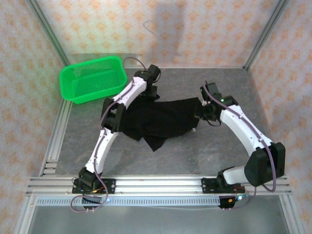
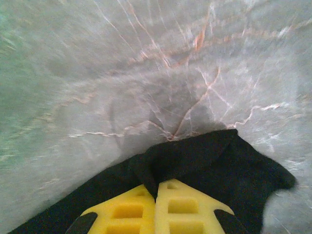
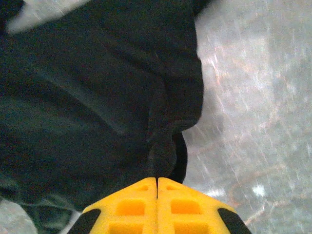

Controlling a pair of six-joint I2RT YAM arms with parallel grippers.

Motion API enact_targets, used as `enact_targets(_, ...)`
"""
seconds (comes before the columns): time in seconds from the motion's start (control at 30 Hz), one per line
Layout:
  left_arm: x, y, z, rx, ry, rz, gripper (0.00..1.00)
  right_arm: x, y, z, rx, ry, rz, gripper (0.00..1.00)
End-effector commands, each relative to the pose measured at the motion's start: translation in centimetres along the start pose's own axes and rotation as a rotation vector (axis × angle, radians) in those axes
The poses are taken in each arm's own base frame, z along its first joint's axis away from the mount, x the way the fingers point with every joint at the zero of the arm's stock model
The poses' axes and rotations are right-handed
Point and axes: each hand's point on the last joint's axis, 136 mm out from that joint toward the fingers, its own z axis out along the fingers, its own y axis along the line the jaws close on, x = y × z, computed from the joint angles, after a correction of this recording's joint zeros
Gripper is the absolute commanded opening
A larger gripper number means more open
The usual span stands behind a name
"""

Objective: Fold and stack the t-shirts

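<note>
— Grey marbled tabletop [image 1: 195,156]: where do we see the black t-shirt [image 1: 161,119]?
— Crumpled mid-surface. Our left tool [image 2: 156,187] pinches its far edge, our right tool [image 3: 157,179] is clenched on its right edge; green basket [image 1: 92,78] far left.

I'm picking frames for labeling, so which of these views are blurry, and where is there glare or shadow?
Top external: sharp, a faint shadow on the back wall beyond the t-shirt. Left wrist: table streaked by motion blur, left gripper crisp. Right wrist: table blurred with bright glare specks, t-shirt nearly featureless black, right gripper sharp.
</note>
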Motion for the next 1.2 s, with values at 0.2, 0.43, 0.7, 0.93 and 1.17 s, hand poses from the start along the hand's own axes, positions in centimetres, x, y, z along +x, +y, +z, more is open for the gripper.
enact_targets(0.2, -11.2, 6.6, -29.2, 0.163, -0.604, -0.187, 0.00, -13.9, 2.7, -8.2, 0.007, -0.395, -0.099, 0.00)
enact_targets(0.43, -12.5, 11.6, -43.8, 0.321, -0.920, -0.312, 0.00, -24.5, 3.3, -16.9, -0.008, -0.679, -0.037, 0.00)
enact_targets(0.7, -10.7, 18.1, -51.0, 0.308, -1.080, -0.398, 0.00, -29.7, 1.8, -24.2, 0.050, -0.871, -0.011, 0.00)
enact_targets(0.93, -7.9, 18.2, -45.7, 0.274, -0.908, -0.390, 0.00, -26.2, -1.5, -20.2, 0.160, -0.763, -0.007, 0.00)
enact_targets(1.17, 0.6, 16.2, -34.3, 0.249, -0.587, -0.414, 0.00, -15.2, -6.6, -10.7, 0.211, -0.575, 0.091, 0.00)
